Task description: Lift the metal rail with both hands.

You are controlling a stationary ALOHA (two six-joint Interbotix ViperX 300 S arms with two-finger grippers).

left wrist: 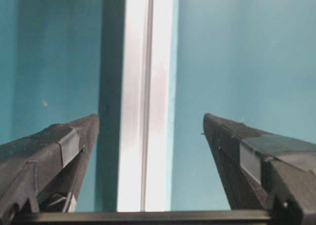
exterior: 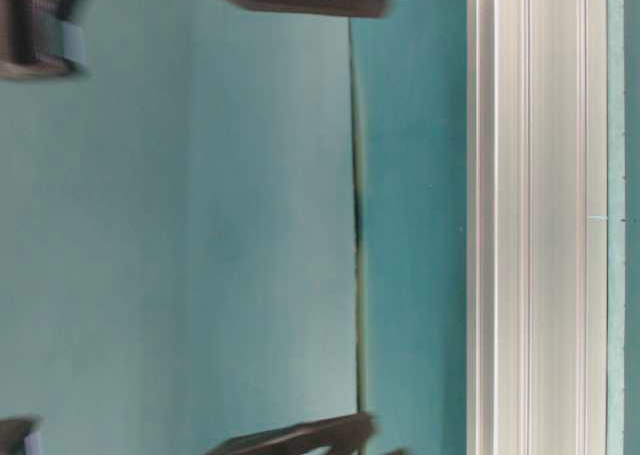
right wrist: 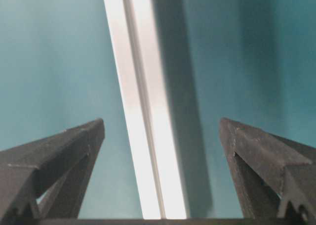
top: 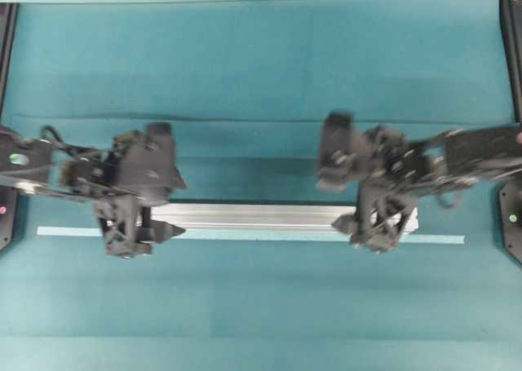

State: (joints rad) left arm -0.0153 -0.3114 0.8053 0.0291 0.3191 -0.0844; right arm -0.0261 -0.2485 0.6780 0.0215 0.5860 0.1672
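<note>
The metal rail (top: 253,216) is seen lying flat on the teal tabletop (top: 261,61), stretched left to right across the lower middle of the overhead view, with its grooved silver face turned upward. Just beside its near edge a thinner pale tape strip (top: 65,231) is laid parallel to it, reaching further out at both ends than the rail does. The left end effector (top: 130,228) is positioned over the rail's left end, and the right end effector (top: 377,224) over the rail's right end, so that both ends of the bar are covered by black arm bodies in the overhead view. In the left wrist view the rail (left wrist: 145,101) is shown running straight up the frame between the two lattice fingers (left wrist: 59,146), which are spread wide, each standing well clear of the bar's sides; the left end effector (left wrist: 150,123) is thus released, with nothing grasped. In the right wrist view the rail (right wrist: 140,111) is likewise framed between two parted fingers (right wrist: 59,148), slightly slanted across the picture, with a clear gap of teal surface on either side; the right end effector (right wrist: 160,126) is also released and is closed on nothing. A dark shadow is cast alongside the bar in both wrist views. In the table-level view the rail (exterior: 535,215) is presented close up as a band of lengthwise ridges along the right side, resting on the tabletop, while a dark seam (exterior: 357,215) in the teal covering is seen running parallel to it.
</note>
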